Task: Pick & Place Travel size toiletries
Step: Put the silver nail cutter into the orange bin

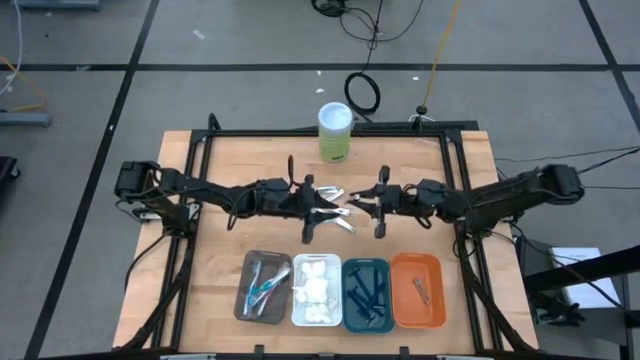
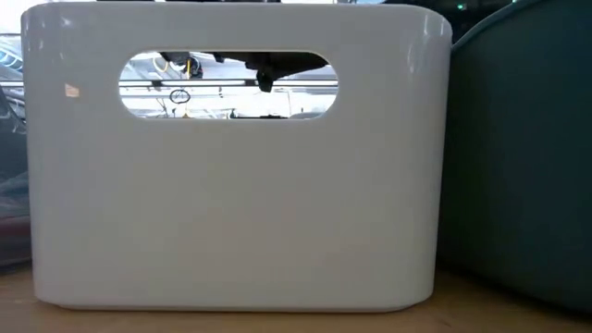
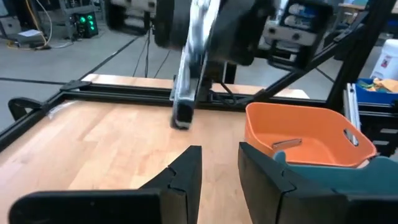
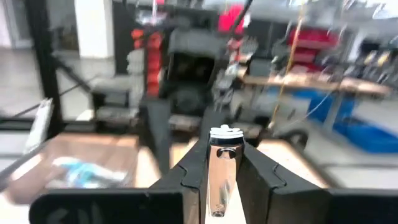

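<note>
A shiny metal tool sits clamped between the fingers of my right hand, lifted over the middle of the tabletop, with more silver pieces lying just beside it. My left hand faces it close by, fingers slightly apart and empty. Near the front edge stand the brown, white, teal and orange trays.

A shiny silver metal tool stands upright, pinched between two dark fingers above the wood. Other silver tools lie loose at the table's middle. Pale teal and clear toothbrushes lie in the brown tray, white soft wads fill the white one, dark blue razors the teal one, and a small metal tool rests in the orange one.
</note>
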Motion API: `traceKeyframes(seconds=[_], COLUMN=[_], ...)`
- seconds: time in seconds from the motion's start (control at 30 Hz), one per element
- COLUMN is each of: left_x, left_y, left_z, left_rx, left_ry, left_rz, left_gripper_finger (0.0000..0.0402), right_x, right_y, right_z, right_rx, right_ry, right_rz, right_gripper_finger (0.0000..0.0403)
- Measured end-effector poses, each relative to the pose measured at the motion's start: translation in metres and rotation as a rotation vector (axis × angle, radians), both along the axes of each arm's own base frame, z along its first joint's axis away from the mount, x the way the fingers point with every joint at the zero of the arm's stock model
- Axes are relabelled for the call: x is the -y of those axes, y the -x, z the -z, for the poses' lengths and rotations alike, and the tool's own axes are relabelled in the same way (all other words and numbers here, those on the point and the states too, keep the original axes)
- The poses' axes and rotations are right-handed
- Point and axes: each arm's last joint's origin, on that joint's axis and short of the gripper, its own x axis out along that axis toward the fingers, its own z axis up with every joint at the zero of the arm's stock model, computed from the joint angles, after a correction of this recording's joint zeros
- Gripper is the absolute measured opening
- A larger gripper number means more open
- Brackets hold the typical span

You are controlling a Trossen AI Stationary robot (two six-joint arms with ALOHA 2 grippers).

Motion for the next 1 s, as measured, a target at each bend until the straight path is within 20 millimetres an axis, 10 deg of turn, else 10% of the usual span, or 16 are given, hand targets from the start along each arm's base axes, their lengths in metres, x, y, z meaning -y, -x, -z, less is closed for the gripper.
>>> traceKeyframes(seconds=[0.5, 1.0], left_x=[-0.001, -0.013], left_y=[0.0, 0.0], left_z=[0.0, 0.0], left_rx=[0.003, 0.003], left_ry=[-0.063, -0.06], left_rz=[0.007, -0.032], left_gripper_finger=[0.0104, 0.0104], right_x=[-0.075, -0.105], right_y=[0.068, 0.101], right_z=[0.005, 0.055], right_rx=[-0.503, -1.091], right_ry=[-0.45, -0.958], right_rz=[-0.587, -0.128], right_gripper_finger=[0.0047, 0.0097])
